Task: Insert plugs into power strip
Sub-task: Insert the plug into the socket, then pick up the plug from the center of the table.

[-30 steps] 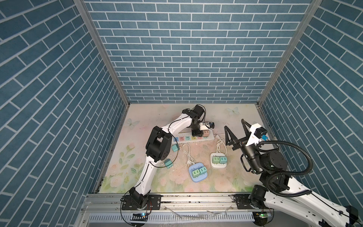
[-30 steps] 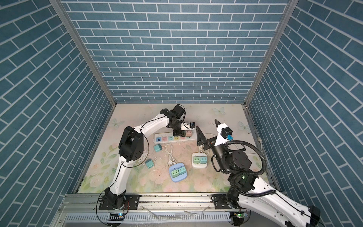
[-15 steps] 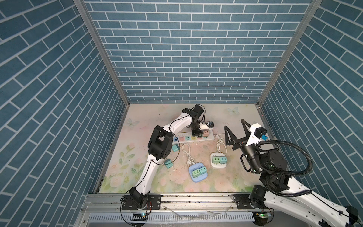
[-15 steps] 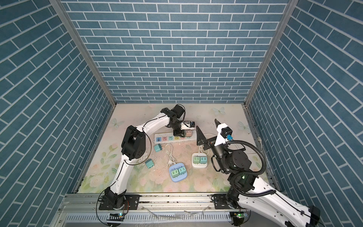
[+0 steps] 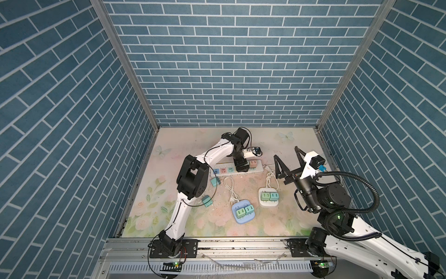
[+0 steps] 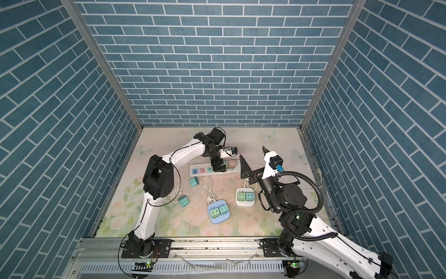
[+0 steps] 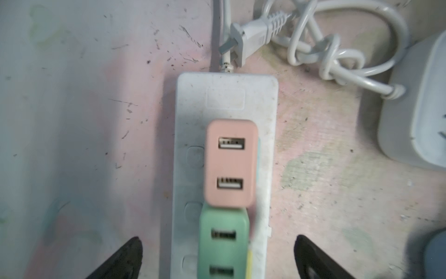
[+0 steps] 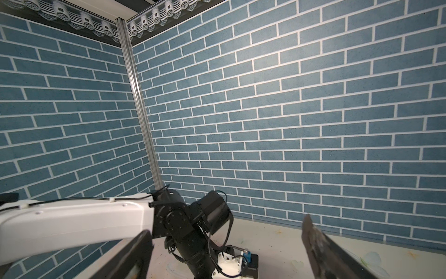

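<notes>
Looking down from the left wrist, the left tool [image 7: 217, 236] was spread wide. Its black pointed fingers [image 7: 125, 258] sat either side of the long white power strip [image 7: 226, 96], clear of it and gripping nothing. Two plugs were seated in that scuffed, matte strip. A pinkish-tan plug [image 7: 230, 164] sat near the cord end, a rounded block with two USB slots on its face. A green plug [image 7: 223, 239] of the same shape was butted right up against it.

Past the strip's end lay a white two-prong cord plug [image 7: 251, 41] and a knotted white cord [image 7: 325, 55].

In both top views the right tool [image 5: 285, 152] hung up in the air, off to the side, with its triangular black fingers wide apart and empty.

The rest of the plugs:
- a teal plug [image 5: 214, 181] loose on the tabletop [image 5: 193, 149], just in front of the long strip
- a second teal plug [image 5: 206, 201] loose too, nearer the left arm's base
- two green plugs [image 5: 241, 212] [image 5: 249, 209] side by side in a blue rounded power strip [image 5: 237, 221]
- two more green plugs [image 5: 265, 196] [image 5: 274, 196] in a white square power strip [image 5: 266, 205]

The tabletop had a worn floral print, pretty scratched and speckled up close.
</notes>
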Available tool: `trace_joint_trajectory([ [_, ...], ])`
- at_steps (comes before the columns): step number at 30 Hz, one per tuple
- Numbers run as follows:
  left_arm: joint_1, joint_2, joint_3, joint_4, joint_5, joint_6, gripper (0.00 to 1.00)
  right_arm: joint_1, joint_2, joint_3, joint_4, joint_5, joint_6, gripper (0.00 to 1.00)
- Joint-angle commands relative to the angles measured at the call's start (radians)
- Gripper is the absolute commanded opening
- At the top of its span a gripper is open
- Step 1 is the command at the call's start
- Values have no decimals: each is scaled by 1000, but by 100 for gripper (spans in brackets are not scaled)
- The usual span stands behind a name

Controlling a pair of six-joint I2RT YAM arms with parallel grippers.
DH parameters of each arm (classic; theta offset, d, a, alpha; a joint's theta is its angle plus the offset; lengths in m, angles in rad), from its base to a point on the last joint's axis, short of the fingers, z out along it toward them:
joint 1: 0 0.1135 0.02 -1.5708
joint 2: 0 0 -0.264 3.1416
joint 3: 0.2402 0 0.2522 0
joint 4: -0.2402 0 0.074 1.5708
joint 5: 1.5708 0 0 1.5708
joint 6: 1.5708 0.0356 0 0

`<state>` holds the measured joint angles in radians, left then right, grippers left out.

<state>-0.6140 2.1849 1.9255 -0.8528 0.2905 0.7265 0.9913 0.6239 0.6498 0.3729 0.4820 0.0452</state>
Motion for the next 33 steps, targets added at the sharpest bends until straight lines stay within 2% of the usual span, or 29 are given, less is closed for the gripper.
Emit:
trace_joint_trajectory([
  [1,-6,-224,-113,89,-60,-148,100,-9,-21,37,-1,-11,-27,98],
  [3,-6,-389,-263,175,-117,-256,99,-6,-26,36,-8,-25,-30,98],
  [6,3,-712,-662,411,-227,-424,100,-9,-20,42,-19,-49,-31,98],
  [9,29,-1019,-1003,615,-427,-632,100,-16,7,64,-49,-90,-26,98],
  [11,55,-1201,-1155,645,-540,-753,100,-19,43,89,-77,-125,-16,98],
  [13,80,-1330,-1259,627,-560,-809,100,-21,84,117,-104,-161,-6,98],
  [17,86,-1487,-1400,574,-579,-871,100,-19,176,185,-182,-249,18,97],
  [21,86,-1592,-1510,545,-651,-992,99,-17,254,208,-238,-254,130,96],
  [25,86,-1716,-1594,558,-604,-1024,100,-18,355,237,-314,-356,172,94],
  [29,86,-1789,-1605,498,-620,-1071,100,-19,433,250,-391,-398,243,88],
  [33,86,-1785,-1594,444,-633,-1125,100,-20,501,218,-395,-427,298,87],
])
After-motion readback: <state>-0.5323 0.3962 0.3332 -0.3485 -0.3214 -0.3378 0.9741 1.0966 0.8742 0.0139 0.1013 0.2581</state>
